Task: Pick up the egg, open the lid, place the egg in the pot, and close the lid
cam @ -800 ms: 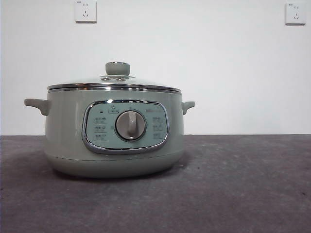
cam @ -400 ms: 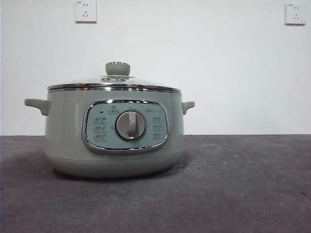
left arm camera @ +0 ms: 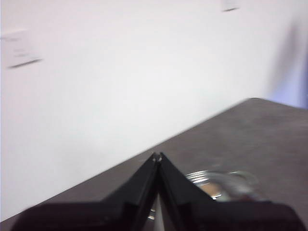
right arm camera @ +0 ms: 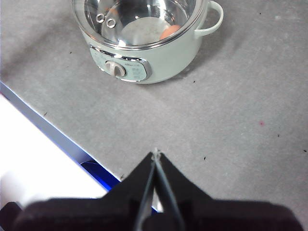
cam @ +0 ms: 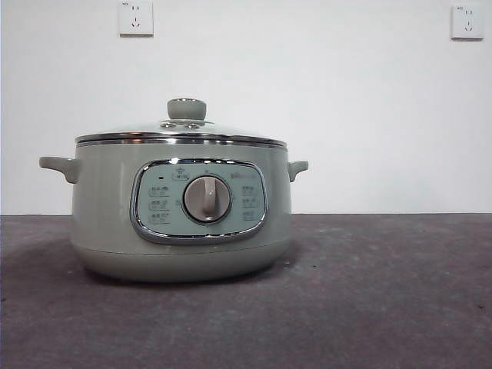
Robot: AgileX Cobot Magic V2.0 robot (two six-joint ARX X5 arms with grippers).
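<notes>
The pale sage-green pot stands on the dark table, left of centre, with its dial facing me. The glass lid with its green knob sits closed on it. In the right wrist view the pot lies well beyond my right gripper, and the reddish-brown egg shows through the lid, inside the pot. My right gripper is shut and empty, high above the table. My left gripper is shut and empty; a blurred part of the lid's rim shows beside it. Neither arm is in the front view.
Two wall sockets are on the white wall behind. The grey table stretches to the right of the pot. In the right wrist view a blue-edged table border runs near the gripper.
</notes>
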